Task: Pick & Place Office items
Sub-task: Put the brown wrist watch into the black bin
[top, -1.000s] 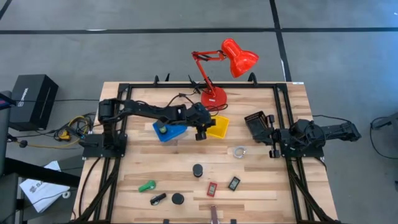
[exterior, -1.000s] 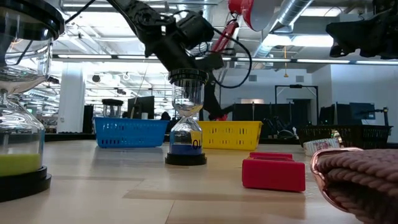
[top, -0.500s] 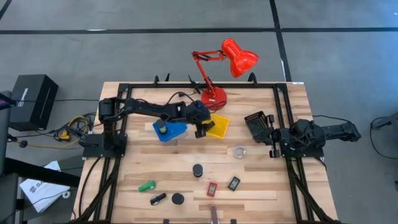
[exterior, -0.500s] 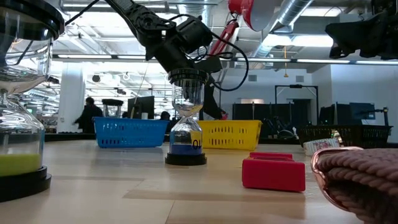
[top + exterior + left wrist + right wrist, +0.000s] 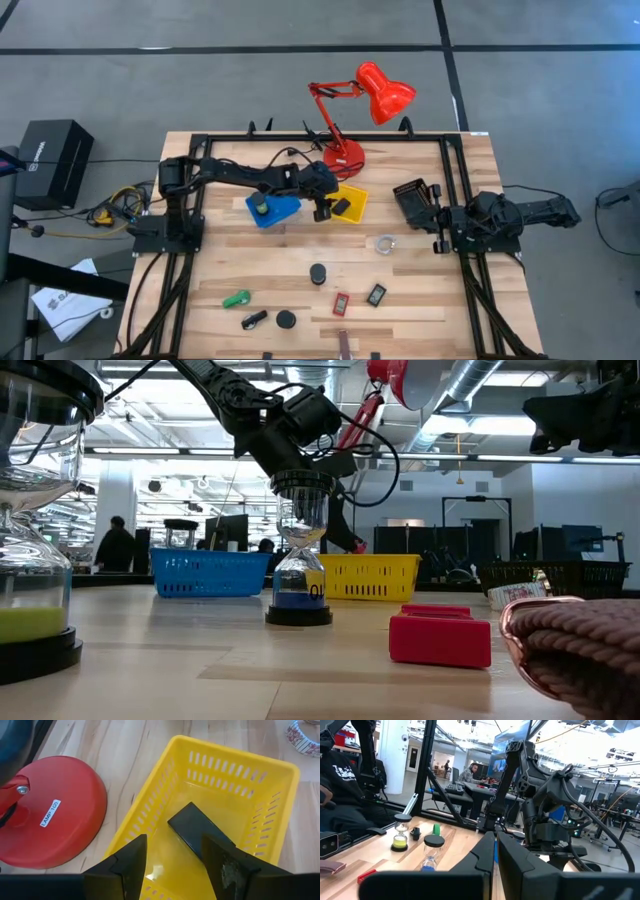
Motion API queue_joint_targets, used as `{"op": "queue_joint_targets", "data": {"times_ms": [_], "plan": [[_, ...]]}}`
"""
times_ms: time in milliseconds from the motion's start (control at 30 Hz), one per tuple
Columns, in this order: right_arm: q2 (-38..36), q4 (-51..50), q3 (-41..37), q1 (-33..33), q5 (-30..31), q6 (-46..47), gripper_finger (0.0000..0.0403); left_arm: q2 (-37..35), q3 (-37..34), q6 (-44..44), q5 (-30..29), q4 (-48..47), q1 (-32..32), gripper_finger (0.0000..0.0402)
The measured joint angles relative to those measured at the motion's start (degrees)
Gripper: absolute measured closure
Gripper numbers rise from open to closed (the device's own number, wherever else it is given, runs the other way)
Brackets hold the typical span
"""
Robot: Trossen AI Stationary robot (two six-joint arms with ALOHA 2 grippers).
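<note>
The left claw (image 5: 325,208) hangs over the near left edge of the yellow plastic tray (image 5: 356,196), its 2 dark fingers (image 5: 131,865) spread apart and holding nothing. In the left wrist view a flat black rectangular block (image 5: 200,831) lies tilted on the floor of the yellow tray (image 5: 260,785), seen between the fingers and clear of both. Just left of that tray stands the round red base of the red desk lamp (image 5: 343,156), and beyond the tray's far corner sits a clear ring with a patterned band (image 5: 304,738).

Left of the left claw is the blue plastic tray (image 5: 283,212), with a dark round-topped item (image 5: 259,206) standing in it.

Nearer on the wooden worktop (image 5: 210,280) the other office items are scattered: the clear ring (image 5: 385,243) right of centre, a black round disc (image 5: 318,272) in the middle, a small red rectangle (image 5: 341,303) and a dark block with a light face (image 5: 376,295) side by side, a green clip (image 5: 236,298) on the left, a black elongated piece (image 5: 253,320) and a 2nd black disc (image 5: 286,319) near the front edge.

The right claw (image 5: 412,199) waits at the right side of the worktop, right beside the black basket; in the right wrist view its fingers (image 5: 512,857) stand almost together, nothing between them.
</note>
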Motion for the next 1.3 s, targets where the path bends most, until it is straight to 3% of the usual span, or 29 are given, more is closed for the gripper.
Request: {"op": "queue_joint_targets", "data": {"times_ms": [333,733,967,1300], "plan": [[0.01,-0.51,-0.01,-0.02,-0.01,0.00,0.0391,-5.87,-0.07,-0.09,-0.04,-0.49,-2.00,0.0234],[-0.02,-1.06,-0.01,-0.02,-0.01,2.08,0.0391,-24.61,-0.01,-0.13,-0.22,-3.77,-5.97,0.0238],[0.01,-1.72,0.00,-0.02,-0.01,2.10,0.0391,-32.97,0.00,-5.06,-0.17,-10.51,-8.05,0.0238],[0.38,-2.28,0.00,-0.02,0.98,2.47,0.0391,-36.04,-0.41,-11.89,-0.01,-24.22,-12.78,0.0238]]}}
